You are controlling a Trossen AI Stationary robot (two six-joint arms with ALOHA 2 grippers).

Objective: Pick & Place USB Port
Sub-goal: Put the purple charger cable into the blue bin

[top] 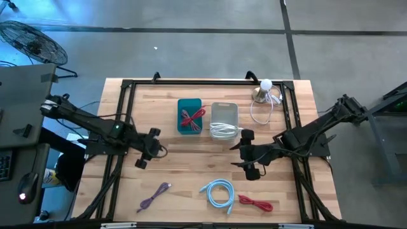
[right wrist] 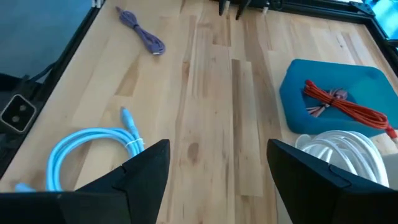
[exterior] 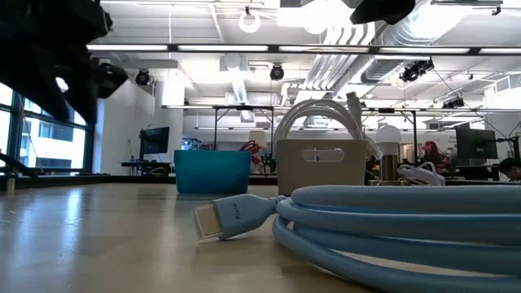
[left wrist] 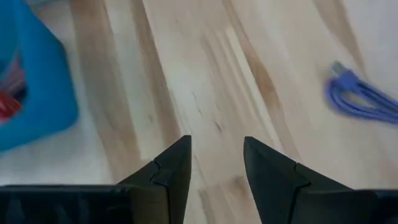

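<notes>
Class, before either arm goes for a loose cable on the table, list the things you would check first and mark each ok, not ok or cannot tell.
1. Right gripper open and empty: ok; nothing sits between its fingers in the right wrist view.
2. Left gripper empty: ok; only bare wood shows between its parted fingers.
3. Loose cables in view: ok; purple cable, light blue cable and red cable lie apart at the table's near edge.
4. Teal bin has room: ok; it holds one red cable.
5. White bin has room: cannot tell; white cable fills much of it.
6. Which cable is meant: cannot tell.
</notes>
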